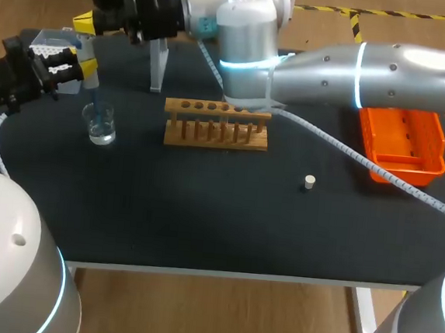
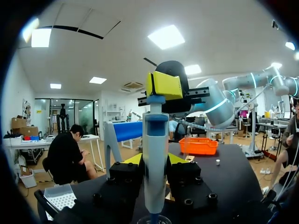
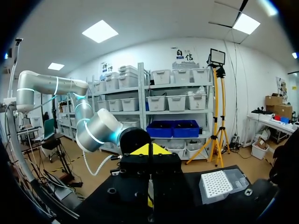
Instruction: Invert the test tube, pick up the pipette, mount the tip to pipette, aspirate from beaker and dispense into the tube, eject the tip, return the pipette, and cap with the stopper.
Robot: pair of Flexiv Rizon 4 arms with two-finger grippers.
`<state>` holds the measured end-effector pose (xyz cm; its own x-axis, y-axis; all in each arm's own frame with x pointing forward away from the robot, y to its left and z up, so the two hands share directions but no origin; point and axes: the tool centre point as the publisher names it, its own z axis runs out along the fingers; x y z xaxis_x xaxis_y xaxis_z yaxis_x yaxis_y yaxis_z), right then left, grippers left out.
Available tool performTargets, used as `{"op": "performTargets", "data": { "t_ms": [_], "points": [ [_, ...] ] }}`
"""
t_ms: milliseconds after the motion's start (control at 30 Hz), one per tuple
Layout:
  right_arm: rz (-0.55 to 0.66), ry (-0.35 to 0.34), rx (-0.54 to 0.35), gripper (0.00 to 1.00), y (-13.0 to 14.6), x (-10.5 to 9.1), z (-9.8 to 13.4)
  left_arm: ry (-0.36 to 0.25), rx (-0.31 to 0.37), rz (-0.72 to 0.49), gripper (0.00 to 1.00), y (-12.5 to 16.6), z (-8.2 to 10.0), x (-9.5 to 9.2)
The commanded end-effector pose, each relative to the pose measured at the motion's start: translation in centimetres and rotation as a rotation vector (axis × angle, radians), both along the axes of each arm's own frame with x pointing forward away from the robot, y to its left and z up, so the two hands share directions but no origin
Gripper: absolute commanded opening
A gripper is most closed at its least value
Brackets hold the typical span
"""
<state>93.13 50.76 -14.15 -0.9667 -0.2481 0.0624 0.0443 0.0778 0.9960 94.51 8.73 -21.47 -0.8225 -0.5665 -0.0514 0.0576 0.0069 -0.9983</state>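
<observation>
pipette [image 2: 155, 130] upright, pinched by left end effector [image 2: 155, 159], its lower end over beaker [image 1: 100, 123] near desk's left edge. right end effector [image 2: 163, 85] sits at the plunger top, yellow tips look pressed together with nothing between

Risks, my read:
- right end effector slips off plunger if off-centre, giving a short or no draw
- pipette end catches beaker wall on descent; beaker is light and close to the edge, so it could tip or slide off
- right arm reaches across above the rack [image 1: 217, 123]; its cable [image 1: 326, 140] trails over the desk to the right of the rack and could snag it on retract

Room: tip box [image 1: 54, 46] just behind left end effector, tight there. Front-middle desk open, only stopper [image 1: 308, 183], well apart from the rack
</observation>
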Motion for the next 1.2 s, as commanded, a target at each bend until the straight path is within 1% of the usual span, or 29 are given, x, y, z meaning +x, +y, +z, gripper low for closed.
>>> {"op": "performTargets", "data": {
  "t_ms": [33, 200, 333, 433, 567, 600, 633, 667, 733, 900, 1033, 1200],
  "points": [
    [0.000, 0.006, -0.003, 0.00, 0.1, 0.0, -1.2, -0.004, -0.004, -0.006, 0.00, 0.2, 0.3, 0.1],
    [-0.003, 0.018, -0.016, 0.00, 0.0, 0.0, -2.1, -0.004, -0.004, -0.006, 0.00, 0.2, 0.3, 0.1],
    [-0.005, 0.021, -0.020, 0.00, -0.1, -0.1, -2.3, -0.004, -0.004, -0.006, 0.00, 0.2, 0.3, 0.1],
    [-0.012, 0.017, -0.011, 0.00, -0.2, 0.1, -1.4, -0.004, -0.004, -0.006, 0.00, 0.2, 0.3, 0.1],
    [-0.012, -0.013, 0.030, 0.01, -0.8, -0.2, 1.4, -0.004, -0.004, -0.006, 0.00, 0.2, 0.3, 0.1],
    [-0.017, -0.026, 0.039, 0.46, -1.2, -0.2, 2.3, -0.004, -0.004, -0.006, 0.00, 0.2, 0.3, 0.1],
    [-0.020, -0.037, 0.049, 0.88, -1.6, -0.3, 3.0, -0.004, -0.004, -0.006, 0.00, 0.2, 0.3, 0.1],
    [-0.023, -0.044, 0.057, 1.00, -2.1, -0.4, 3.8, -0.004, -0.004, -0.006, 0.00, 0.2, 0.3, 0.1],
    [-0.034, -0.053, 0.069, 1.00, -3.2, -0.4, 4.9, -0.004, -0.004, -0.006, 0.00, 0.2, 0.3, 0.1],
    [-0.074, -0.090, 0.048, 1.00, -6.5, -0.4, 6.8, -0.004, -0.004, -0.006, 0.00, 0.2, 0.3, 0.1],
    [-0.106, -0.122, 0.010, 1.00, -9.5, -0.4, 7.4, -0.004, -0.004, -0.006, 0.00, 0.2, 0.3, 0.1],
    [-0.141, -0.149, -0.043, 1.00, -13.2, -0.4, 7.4, -0.004, -0.004, -0.006, 0.00, 0.2, 0.3, 0.1]
  ]
}}
